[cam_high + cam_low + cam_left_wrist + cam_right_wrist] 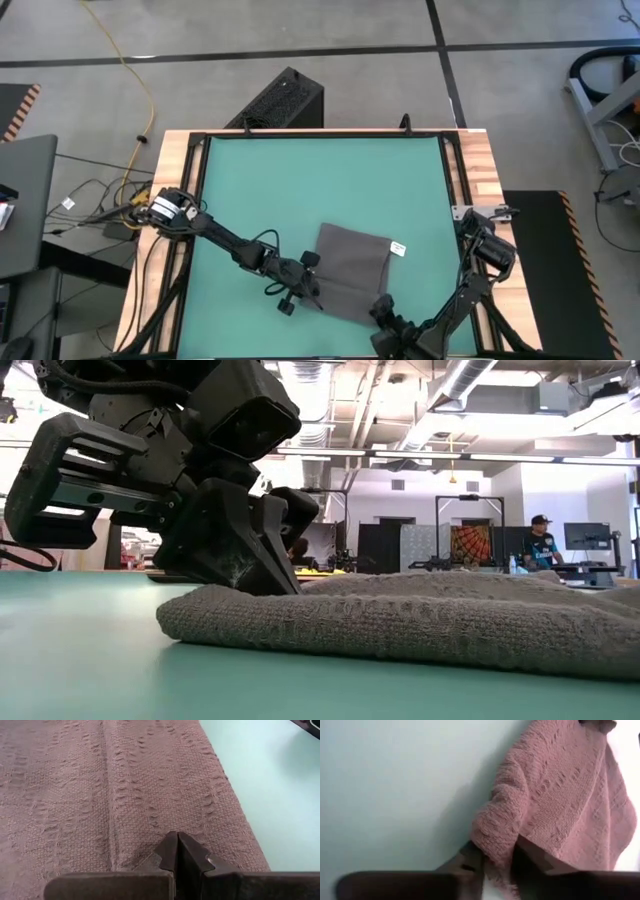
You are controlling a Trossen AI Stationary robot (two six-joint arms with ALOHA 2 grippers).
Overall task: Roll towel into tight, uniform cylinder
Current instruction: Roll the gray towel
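At the near edge of the green mat (250, 180) the right gripper (381, 312) has its fingers (470, 862) pinching the towel's near corner. The towel (352, 272) lies flat on the mat, near-centre, slightly right, its white tag (398, 248) at the right edge. The left gripper (316, 296) sits at the towel's near-left edge, fingers (170, 852) pressed together on the cloth. Beyond the table (480, 160), a black box (283, 100) stands on the floor.
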